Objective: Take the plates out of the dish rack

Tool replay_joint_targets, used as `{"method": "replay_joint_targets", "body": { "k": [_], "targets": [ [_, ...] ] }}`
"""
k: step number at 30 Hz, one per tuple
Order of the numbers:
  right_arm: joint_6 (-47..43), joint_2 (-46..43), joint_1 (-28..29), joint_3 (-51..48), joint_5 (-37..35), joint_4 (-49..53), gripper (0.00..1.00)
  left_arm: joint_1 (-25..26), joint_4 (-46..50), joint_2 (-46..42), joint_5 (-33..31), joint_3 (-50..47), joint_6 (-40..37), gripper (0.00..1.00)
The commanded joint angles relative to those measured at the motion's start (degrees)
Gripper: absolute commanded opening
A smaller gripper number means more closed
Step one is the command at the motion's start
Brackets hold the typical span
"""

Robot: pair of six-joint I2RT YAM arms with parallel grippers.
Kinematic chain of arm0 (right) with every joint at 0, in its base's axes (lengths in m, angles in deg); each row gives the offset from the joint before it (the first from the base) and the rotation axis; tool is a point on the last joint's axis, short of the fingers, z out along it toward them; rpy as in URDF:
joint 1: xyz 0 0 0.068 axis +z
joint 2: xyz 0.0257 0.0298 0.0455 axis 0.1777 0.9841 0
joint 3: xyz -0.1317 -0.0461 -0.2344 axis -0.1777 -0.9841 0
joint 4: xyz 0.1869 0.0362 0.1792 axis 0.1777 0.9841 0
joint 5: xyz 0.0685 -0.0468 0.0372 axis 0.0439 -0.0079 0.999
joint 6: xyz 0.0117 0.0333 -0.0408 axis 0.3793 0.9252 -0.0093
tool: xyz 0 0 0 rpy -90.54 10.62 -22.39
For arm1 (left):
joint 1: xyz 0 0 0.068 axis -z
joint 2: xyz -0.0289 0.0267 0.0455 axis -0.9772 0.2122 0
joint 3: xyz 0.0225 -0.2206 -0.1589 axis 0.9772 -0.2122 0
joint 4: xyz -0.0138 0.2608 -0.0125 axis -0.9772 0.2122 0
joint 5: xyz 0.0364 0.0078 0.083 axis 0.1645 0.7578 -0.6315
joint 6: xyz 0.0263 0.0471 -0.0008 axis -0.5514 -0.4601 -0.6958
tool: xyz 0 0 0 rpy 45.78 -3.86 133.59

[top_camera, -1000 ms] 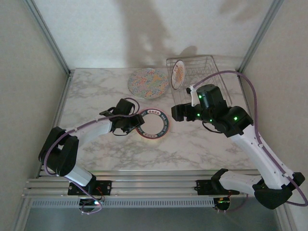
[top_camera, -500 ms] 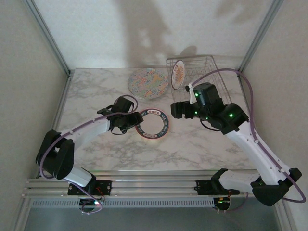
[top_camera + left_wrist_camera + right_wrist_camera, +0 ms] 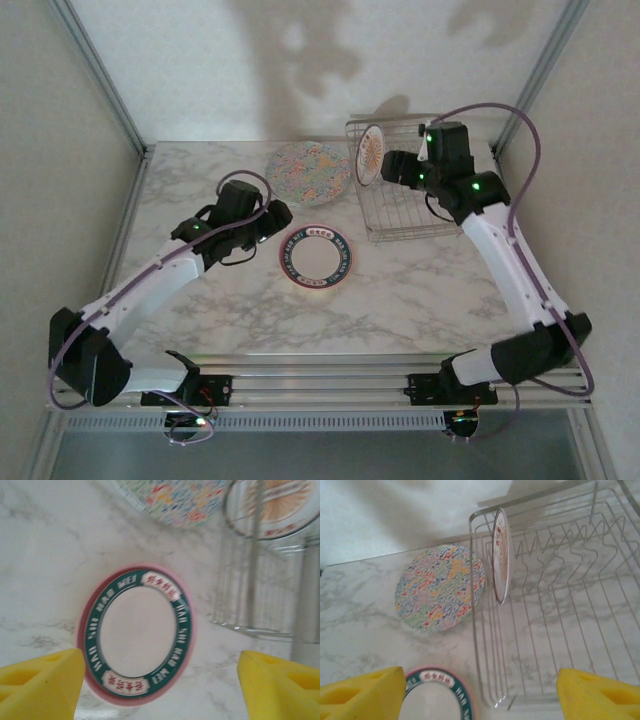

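Plate duty: right gripper (image 3: 388,168), spread and empty, hovers over the dish rack (image 3: 480,645) near its one upright plate (image 3: 500,555). Best bet: pinch the top rim squarely, then lift straight up.

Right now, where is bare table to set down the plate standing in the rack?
The marble table is bare on the near side of the dish rack, right of the green-rimmed plate. Another patch is the far left corner, left of the floral plate. It is crowded between those two plates and the rack, near the left tool.
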Motion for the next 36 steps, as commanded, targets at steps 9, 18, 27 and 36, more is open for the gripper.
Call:
{"method": "replay_joint_targets", "body": {
  "k": [9, 18, 27, 36],
  "targets": [
    [-6.8, 19.9, -3.4, 6.0, 3.1, -15.5, 0.66, 0.4, -11.9, -14.4, 1.3, -0.3, 0.8, 0.8],
    [-8.2, 34.9, -4.0, 17.5, -1.5, -14.4, 0.72, 0.1, -8.0, -21.2, -1.1, -1.6, 2.3, 0.8],
    [-7.8, 45.2, -4.2, 29.6, -6.7, -7.8, 0.71, -0.2, -5.6, -23.0, -2.8, -1.2, 2.5, 0.8],
    [-7.4, 50.9, -4.3, 35.1, -3.1, -7.6, 0.51, -0.4, -4.7, -23.2, -3.3, -1.1, 2.8, 0.81]
  ]
}}
